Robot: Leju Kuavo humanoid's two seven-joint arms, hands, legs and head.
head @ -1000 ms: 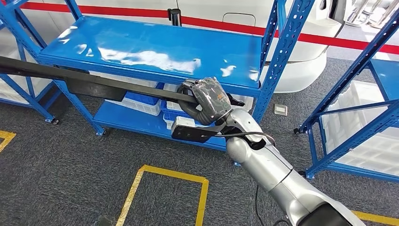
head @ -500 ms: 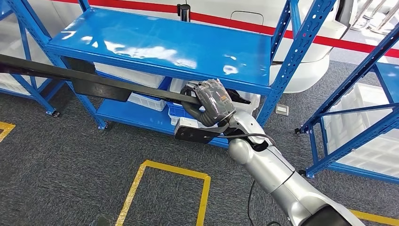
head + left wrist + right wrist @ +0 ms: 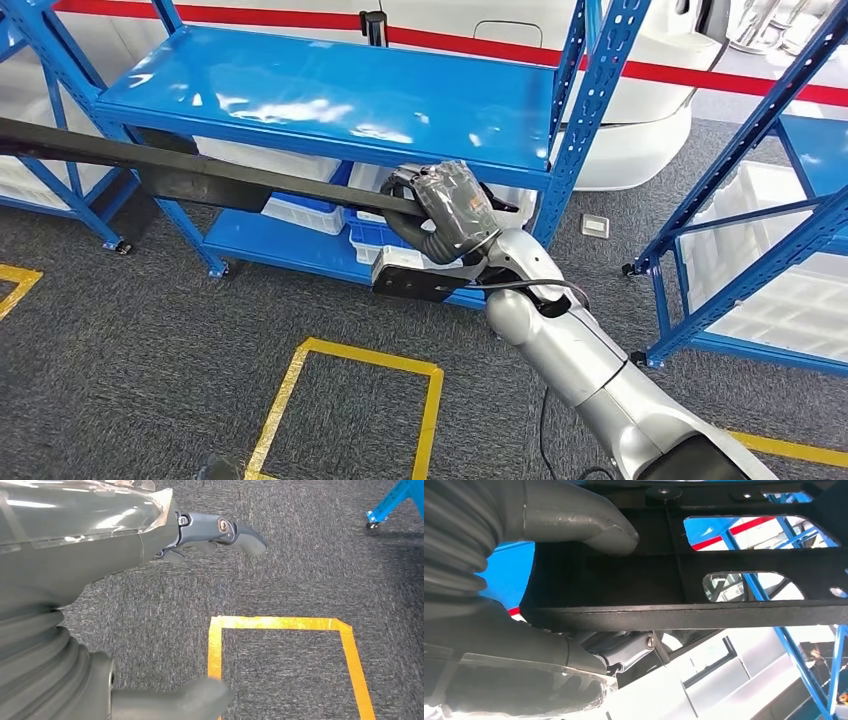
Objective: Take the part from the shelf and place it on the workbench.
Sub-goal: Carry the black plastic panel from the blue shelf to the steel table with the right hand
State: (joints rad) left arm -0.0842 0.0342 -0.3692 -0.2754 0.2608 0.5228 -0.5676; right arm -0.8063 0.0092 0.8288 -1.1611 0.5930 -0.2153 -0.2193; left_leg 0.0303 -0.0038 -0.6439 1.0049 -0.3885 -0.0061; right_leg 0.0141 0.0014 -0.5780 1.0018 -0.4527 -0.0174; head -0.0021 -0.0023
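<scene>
- Long black part (image 3: pixel 200 172): off the blue shelf (image 3: pixel 330 100), hanging in air in front of it, running from far left edge to centre; held flat, prob. to clear the uprights.
- Right hand (image 3: pixel 445 212): gripping part's right end, thumb on one face, fingers wrapped round the other in wrist view; end grip leaves long overhang, so sag risk.
- Left hand (image 3: pixel 100 580): empty over the carpet, fingers apart, no support given.
- Workbench: location unknown.

The right arm (image 3: pixel 590 370) is silver, built of rounded segments, with a black cable looping at its wrist and a black block beside it. The right hand (image 3: pixel 447 212) is dark grey under clear film. The left hand (image 3: pixel 75 545) has a grey ribbed cover and screws on its fingers (image 3: pixel 220 527).
</scene>
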